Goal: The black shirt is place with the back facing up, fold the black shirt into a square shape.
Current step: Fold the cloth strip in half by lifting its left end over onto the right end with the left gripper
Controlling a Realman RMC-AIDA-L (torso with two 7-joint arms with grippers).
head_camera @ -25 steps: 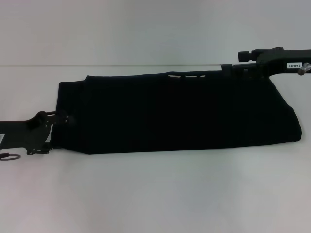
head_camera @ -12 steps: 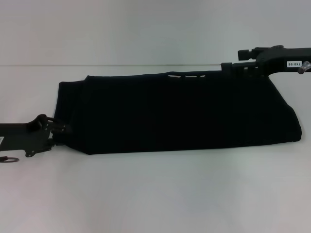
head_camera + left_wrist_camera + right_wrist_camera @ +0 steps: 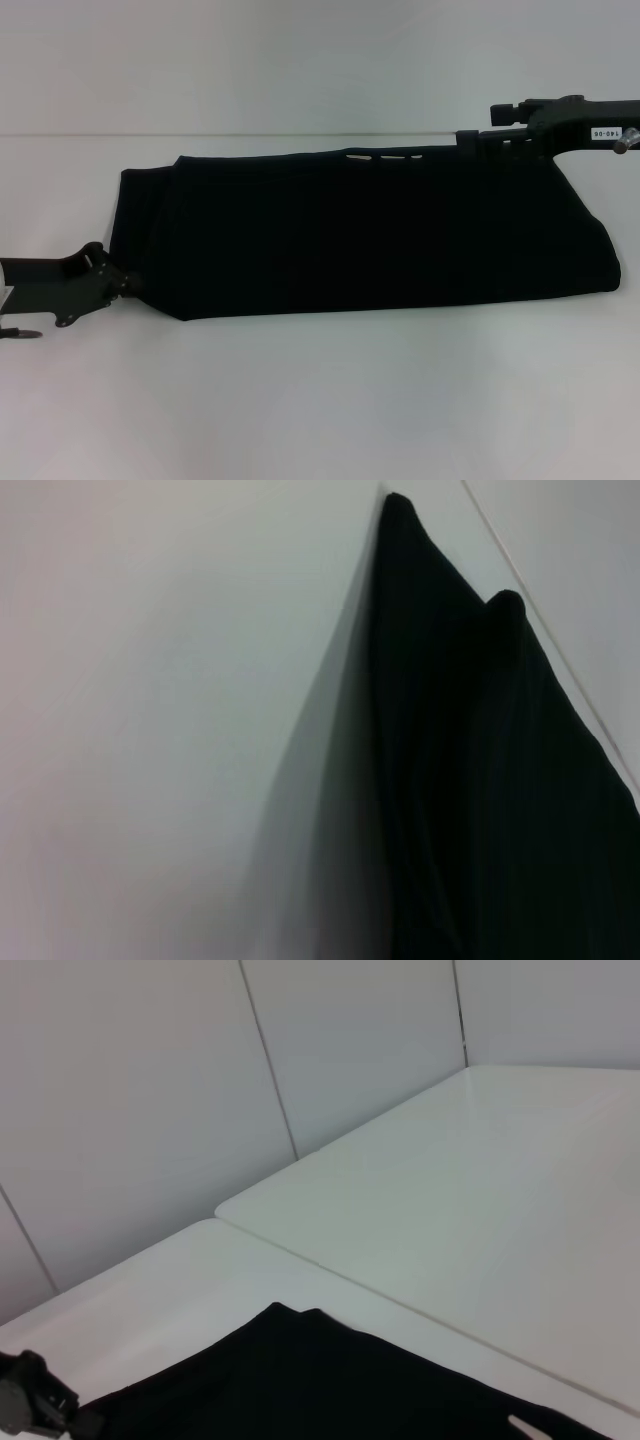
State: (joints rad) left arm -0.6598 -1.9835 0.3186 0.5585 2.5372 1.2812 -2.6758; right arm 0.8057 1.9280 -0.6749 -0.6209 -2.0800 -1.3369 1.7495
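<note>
White table (image 3: 320,400) all around, plain pale wall behind, with a seam line running across the far side just behind the cloth. Second white tabletop butted up alongside in the right wrist view.

Sitting across the middle of that table: the black shirt (image 3: 360,235), folded into a long wide band, left to right, far edge fairly straight, near edge slanting up toward the right. Fabric so dark that folds barely register, just faint vertical ripples. Couple of small white marks near the far edge, too small to read. Two pointed corners poking up at the shirt's end in the left wrist view, rest cropped off.

Left gripper (image 3: 128,283) low at the shirt's near left corner, tip right against or under the hem, black on black, closing on the cloth. Arm cut off by the frame edge.

Right gripper (image 3: 470,140) at the far right edge of the shirt, tip blending into the fabric too, but spread open
</note>
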